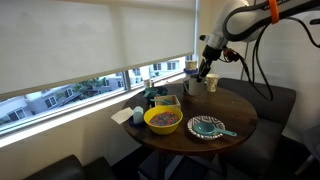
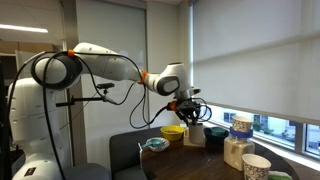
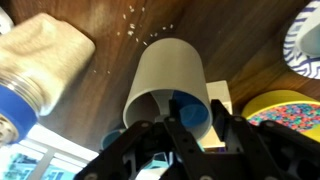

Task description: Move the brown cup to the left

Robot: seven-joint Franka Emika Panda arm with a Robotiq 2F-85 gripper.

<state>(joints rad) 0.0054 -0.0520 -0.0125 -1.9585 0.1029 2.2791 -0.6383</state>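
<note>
"Brown cup (image 3: 165, 75), where is it right now?"

"In the air over the far part of the round table (image 1: 235, 112), close to the window and straight under my gripper (image 3: 182, 128). In the wrist view I look down its tan outside and into a blue inside. A jar with a blue lid (image 3: 12, 115) sits to its left in that view, and a yellow bowl (image 3: 285, 105) to its right."

"Do you have hold of it?"

"I judge yes. The 2 fingers are drawn in narrow at the rim, 1 inside the mouth and 1 outside, pinching the wall between them. The base is off the wood."

"So how much of the job is done?"

"As I read it, the reach and the grip are done and the carry to the left is under way. In an exterior view the cup (image 1: 194, 87) is toward the far end of the things on the table. It is well apart from the yellow bowl and the patterned plate (image 1: 207, 127), which are nearer the front edge."

"And what is left?"

"Take it further left along the window side, and keep it upright. Then set it on bare wood, open up and back away. A rim pinch can let a cup swing, so I would go slowly, and the jar is 1 thing to watch on that side."
</note>
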